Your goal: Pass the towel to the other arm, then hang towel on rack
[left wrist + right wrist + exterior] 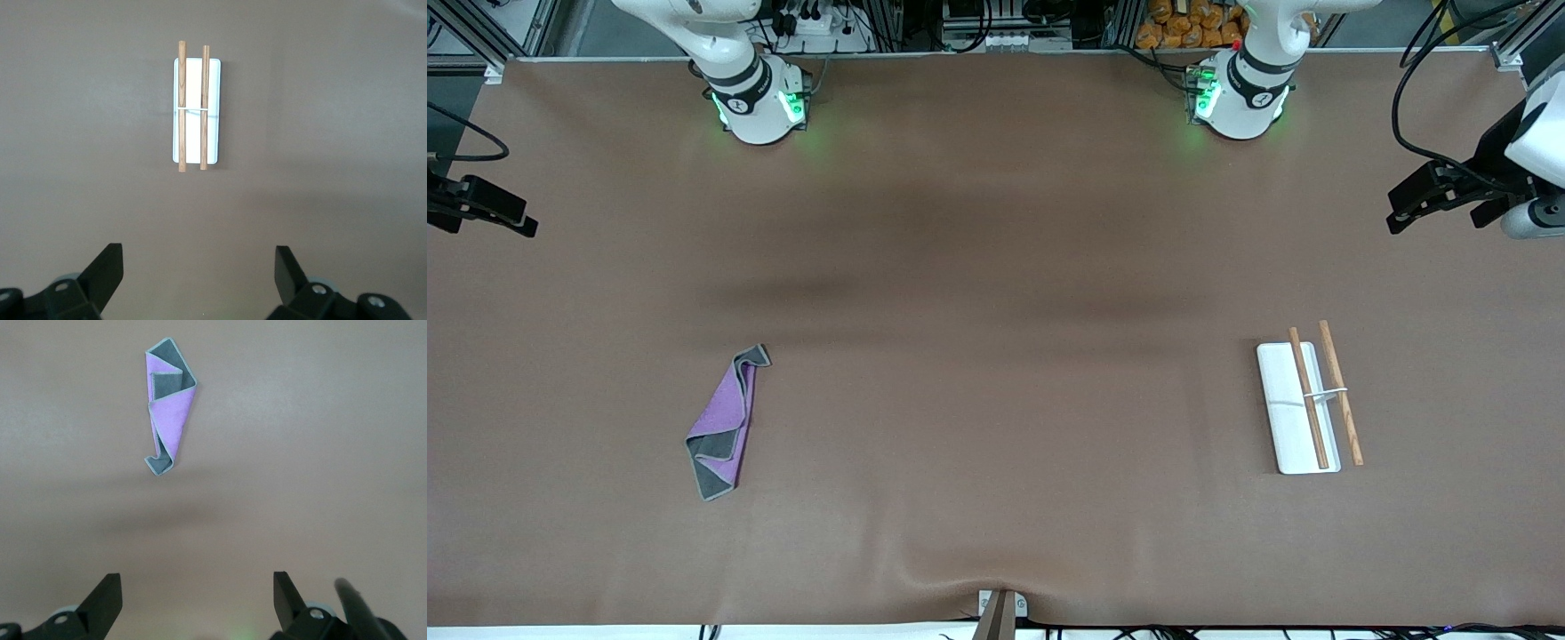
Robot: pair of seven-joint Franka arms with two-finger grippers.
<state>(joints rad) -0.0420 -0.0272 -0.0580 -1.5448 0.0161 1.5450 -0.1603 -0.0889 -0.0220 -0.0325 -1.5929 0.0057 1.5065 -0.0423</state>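
Towel (pixel 723 425) lengthwise toward robots (folded), rack (pixel 1298 409) likewise

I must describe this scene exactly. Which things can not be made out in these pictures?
- Right gripper: cut off by the front view's edge; the right wrist view shows only its open fingertips.
- Left gripper: partly cut off by the front view's edge; open in the left wrist view.
- Towel: folded, so its inner faces are hidden in every view.
- Rack: how its rods join the white base is too small to tell.
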